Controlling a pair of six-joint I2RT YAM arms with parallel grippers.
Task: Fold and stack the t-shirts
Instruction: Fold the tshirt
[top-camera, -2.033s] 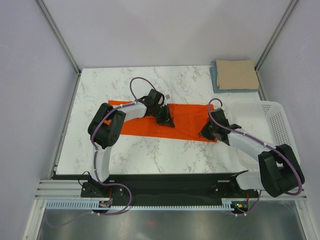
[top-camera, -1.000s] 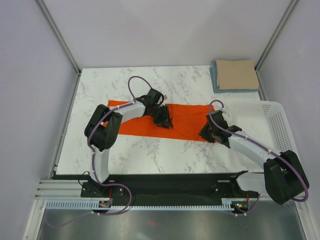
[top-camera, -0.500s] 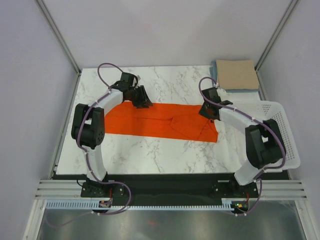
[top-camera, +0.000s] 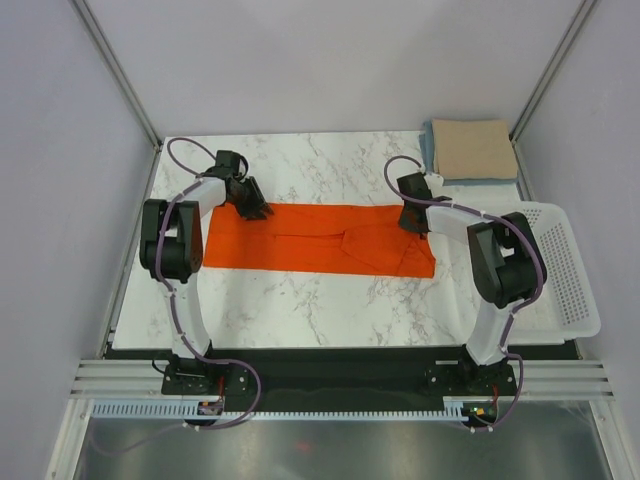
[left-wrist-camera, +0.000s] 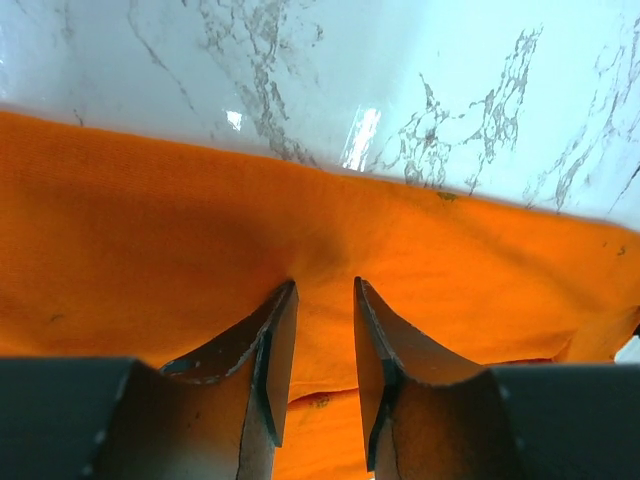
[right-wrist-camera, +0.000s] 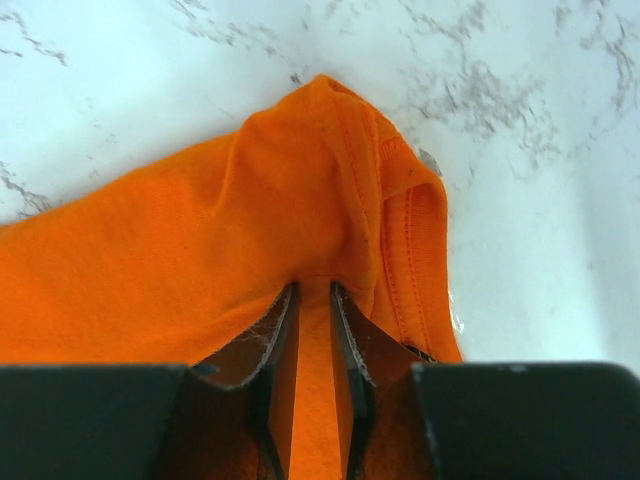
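Fingers apart over the far edge of the orange t-shirt

The shirt lies as a long band across the middle of the marble surface. My left pincer sits on its far left corner and my right pincer on its far right corner. On the left wrist view the fingers are part open over a pucker of orange cloth just inside the hem. On the right wrist view they are slightly apart over a bunched fold beside the stitched edge. The tan-beige t-shirt sits folded on the light blue t-shirt in the far right corner, well apart from the work. The white basket stands at the right.

I judge the step to be squaring this band before the next fold. To do it well I would:
- make both grips equally firm, since thin knit slips easily
- move the two arms together, level and low, so the edge between them stays straight
- hold light tension along the band, enough to clear the crease near the middle but not to drag the near edge
- open only once the far hem lies flat and parallel to the near one
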